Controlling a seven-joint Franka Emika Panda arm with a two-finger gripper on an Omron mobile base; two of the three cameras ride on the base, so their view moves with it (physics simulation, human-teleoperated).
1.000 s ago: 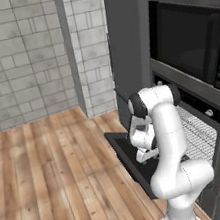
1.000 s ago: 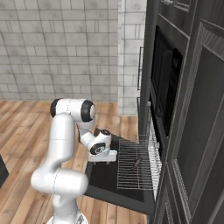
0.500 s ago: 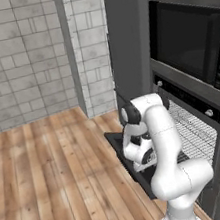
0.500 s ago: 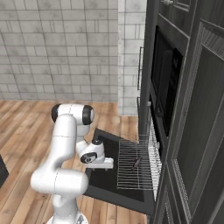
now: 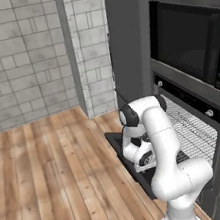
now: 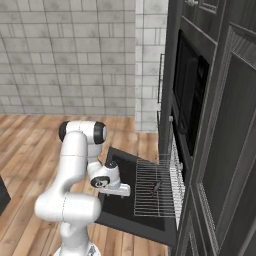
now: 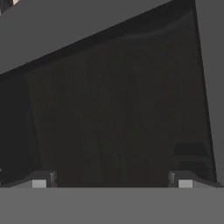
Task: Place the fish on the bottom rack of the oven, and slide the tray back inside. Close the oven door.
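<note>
I see the thin silver wire-grid rack (image 6: 154,187) pulled out over the flat dark oven door (image 6: 125,172); my gripper (image 6: 123,190) gapes, empty.

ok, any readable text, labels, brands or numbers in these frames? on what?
None legible.
The oven control strip carries small silver knobs, no readable markings.
The microwave side panel is too blurred to read.
The oven door is bare.
</note>
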